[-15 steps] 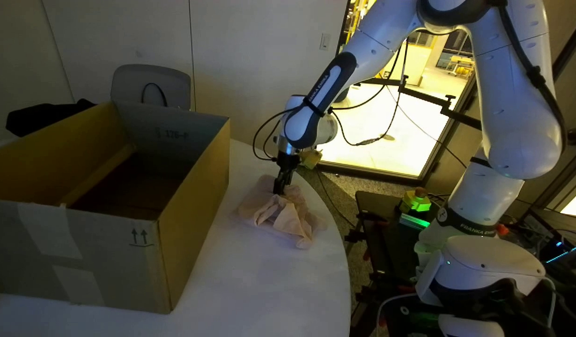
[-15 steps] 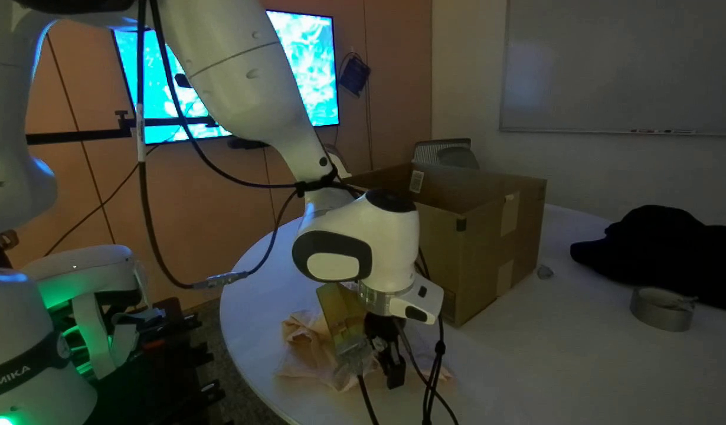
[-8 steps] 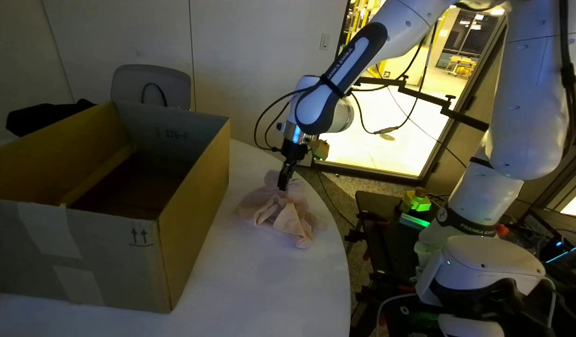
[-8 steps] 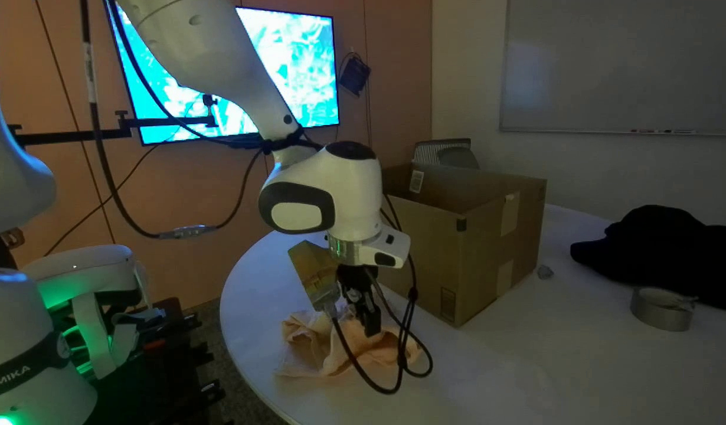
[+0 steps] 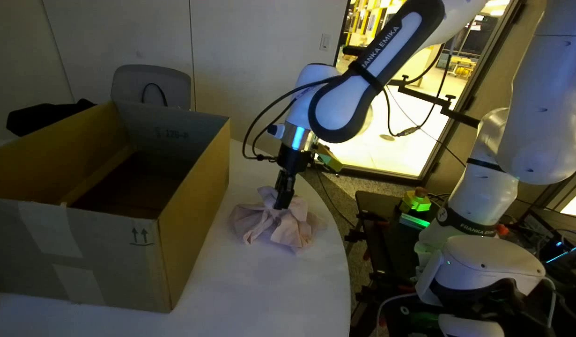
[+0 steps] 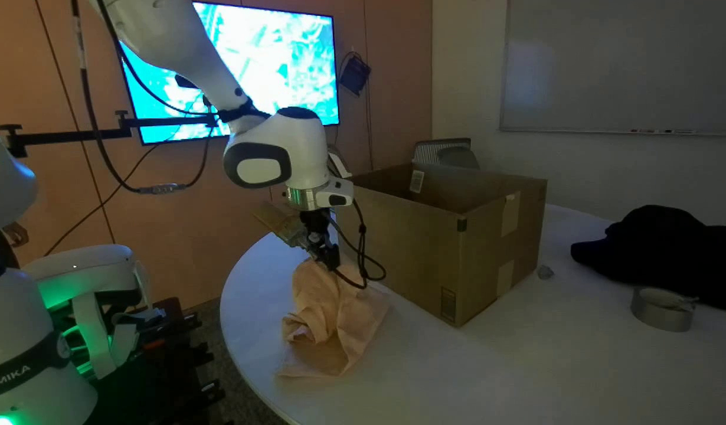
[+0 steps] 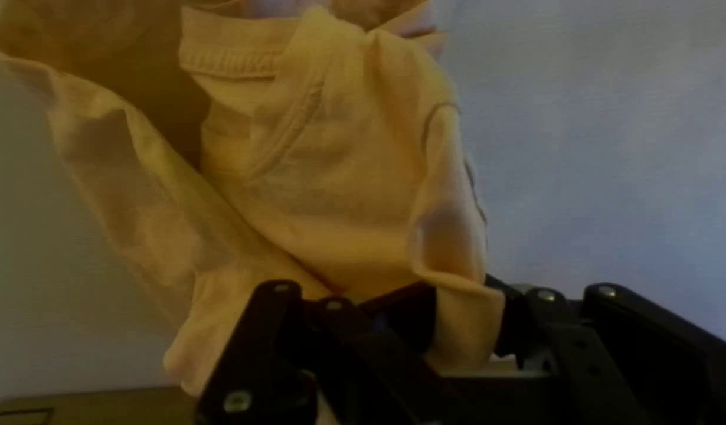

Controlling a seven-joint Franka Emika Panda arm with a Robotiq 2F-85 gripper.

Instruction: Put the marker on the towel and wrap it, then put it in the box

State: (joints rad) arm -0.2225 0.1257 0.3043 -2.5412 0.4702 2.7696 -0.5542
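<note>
The wrapping step appears in hand. The gripper (image 5: 282,205) pinches a fold of the towel (image 6: 339,319), whose lower part rests on the table (image 5: 260,290). The marker is not visible; it may lie inside. The next move likely calls for closing the wrap, then a lift above the near wall of the box (image 5: 196,201), at 9 o'clock from the towel in an exterior view. Table edge: near, 3 o'clock. Moving room: 6 o'clock.

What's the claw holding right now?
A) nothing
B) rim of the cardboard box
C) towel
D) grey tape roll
C: in the wrist view a fold of the towel is pinched between the two sides of the claw.
</note>
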